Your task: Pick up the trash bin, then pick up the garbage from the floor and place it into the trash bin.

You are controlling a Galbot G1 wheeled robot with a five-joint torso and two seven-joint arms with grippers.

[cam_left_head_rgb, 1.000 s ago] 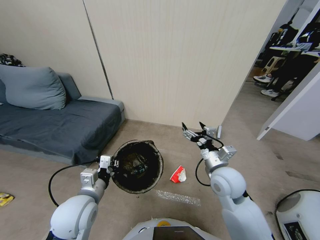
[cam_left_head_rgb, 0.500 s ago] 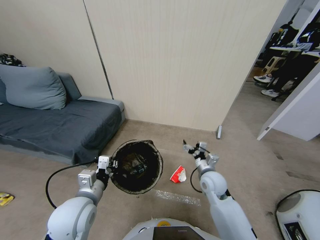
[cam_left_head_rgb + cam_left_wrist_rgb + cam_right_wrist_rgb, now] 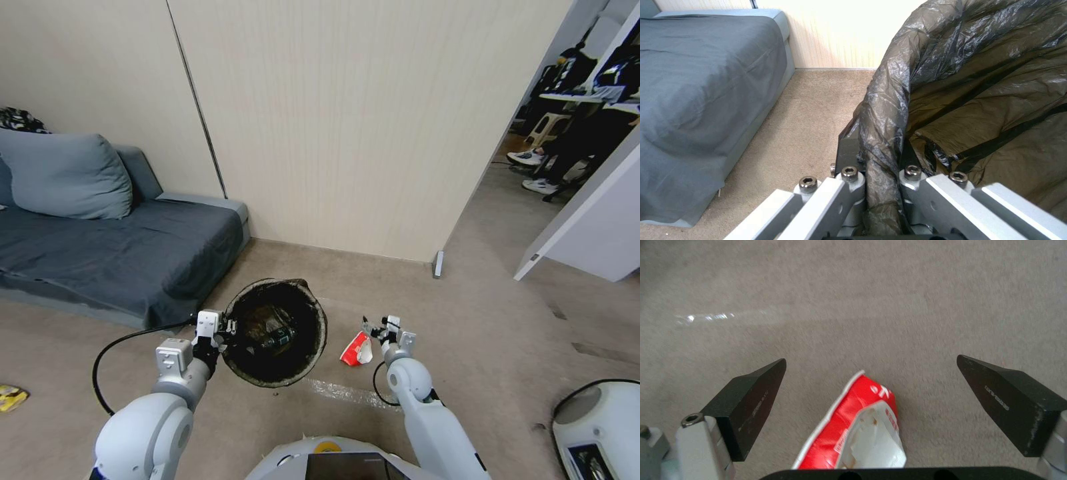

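Right gripper (image 3: 871, 366): black fingers (image 3: 746, 400) spread wide, nothing between the pads, poised just above the red-and-white wrapper (image 3: 858, 433). Wrapper flat on the beige carpet (image 3: 871, 293), its pointed end lying between the two fingertips, touched by neither. From the head camera, right gripper (image 3: 375, 327) low over the carpet (image 3: 480, 320), just beside the wrapper (image 3: 357, 349), with the white right arm (image 3: 427, 413) reaching forward and down from the robot's right side.

Left gripper (image 3: 882, 186): fingers (image 3: 849, 150) clenched on the rim of the trash bin (image 3: 987, 100), one outside the wall and one inside, the dark liner bag (image 3: 887, 110) pinched between them. From the head camera, left gripper (image 3: 223, 328) at the left edge of the bin (image 3: 275, 332); bin tilted so that its open mouth faced the camera, a few dark items visible inside, too dim to tell apart. Whether the bin rested on the carpet or hung clear of it, impossible to tell.

Wrapper just to the right of the bin, not touching it. Strip of pale shiny tape (image 3: 353, 395) on the carpet near both, closer to the robot. Small yellow wrapper (image 3: 12, 397) well apart at the far left on the carpet. Grey sofa (image 3: 113, 257) with a grey cushion (image 3: 63, 177) to the left of the bin, against the pale wall (image 3: 347, 120).
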